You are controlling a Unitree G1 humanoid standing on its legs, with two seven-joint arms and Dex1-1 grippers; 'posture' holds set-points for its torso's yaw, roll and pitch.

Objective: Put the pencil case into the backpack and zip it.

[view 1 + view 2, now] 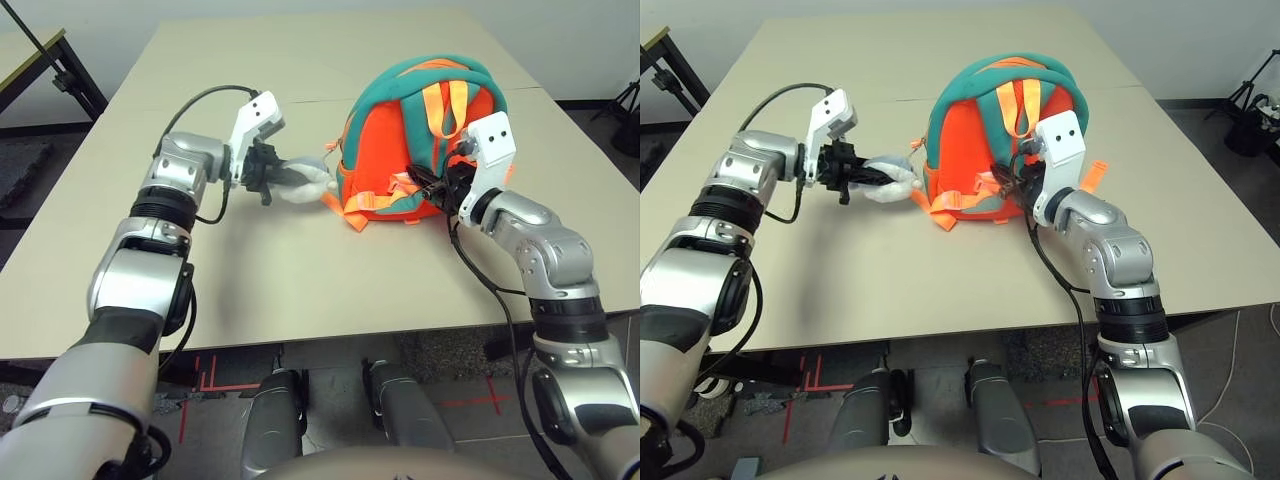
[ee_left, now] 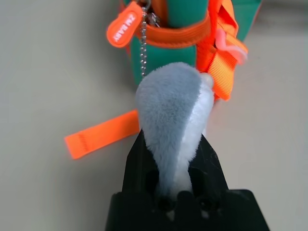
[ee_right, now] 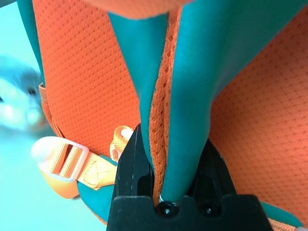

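While the right claw (image 3: 174, 159) grips the backpack's (image 1: 385, 150) strap (image 3: 185, 106), left claw (image 2: 174, 159) clamped on plush toy (image 2: 168, 115), bare table (image 1: 250, 290) nearer the robot.

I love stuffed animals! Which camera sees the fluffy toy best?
The left wrist view: the fluffy toy is big there, with its grey and white fur between the left hand's fingers. Both eye views show it small, beside the backpack. The right wrist view has just a blurry bit at its edge.

teal strap (image 3: 185, 110) between black jaws
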